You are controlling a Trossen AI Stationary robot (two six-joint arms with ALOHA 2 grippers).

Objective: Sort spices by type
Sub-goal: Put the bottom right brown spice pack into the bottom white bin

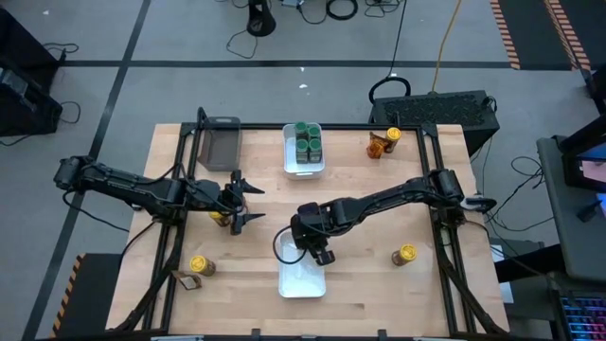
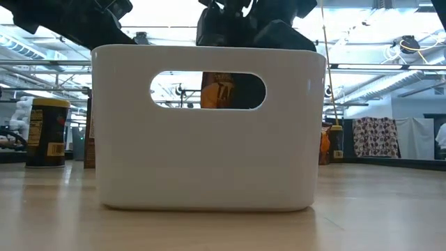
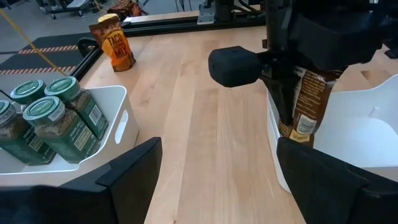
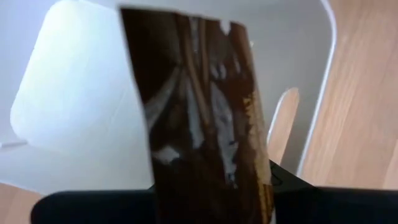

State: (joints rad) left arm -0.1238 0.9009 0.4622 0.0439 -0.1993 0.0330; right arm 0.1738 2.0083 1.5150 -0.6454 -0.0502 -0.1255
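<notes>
Right arm reaches inward from right side, elbow bent, wrist tipped down; right gripper (image 1: 322,254) at centre, jaws clamped on brown-orange packet (image 3: 308,102). Left arm extends low from left; left gripper (image 1: 248,201) jaws spread apart, nothing between.

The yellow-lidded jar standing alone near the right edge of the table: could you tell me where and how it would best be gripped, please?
Probably from straight above: the yellow-lidded jar stands upright on bare table, nothing beside it. Close the fingers across the round body just under the lid.
</notes>
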